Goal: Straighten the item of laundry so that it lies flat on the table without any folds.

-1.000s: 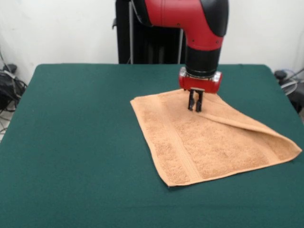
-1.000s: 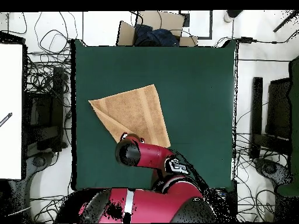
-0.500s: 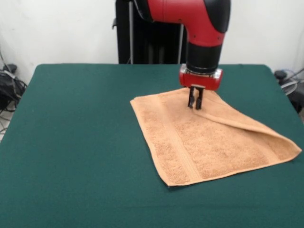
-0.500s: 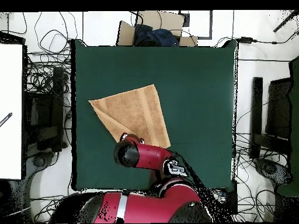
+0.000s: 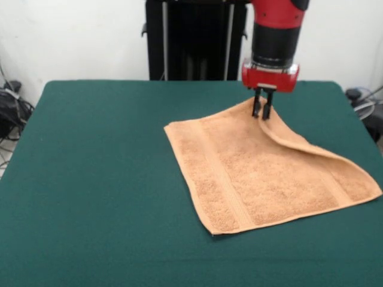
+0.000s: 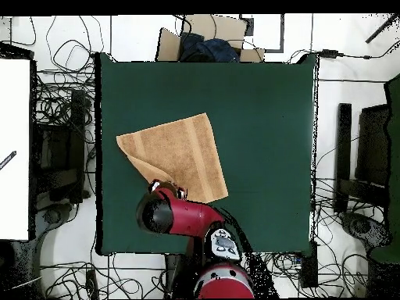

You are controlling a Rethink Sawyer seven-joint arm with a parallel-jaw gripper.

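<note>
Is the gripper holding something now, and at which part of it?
Yes. The gripper is shut on the towel, pinching the folded-over corner nearest the robot and lifting it off the table.

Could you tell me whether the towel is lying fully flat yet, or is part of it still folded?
Still folded: the towel has one corner flap doubled over beneath the claw, which pinches it.

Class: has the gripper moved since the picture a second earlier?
Yes. The gripper, shut on the towel corner, moved mainly upward.
</note>
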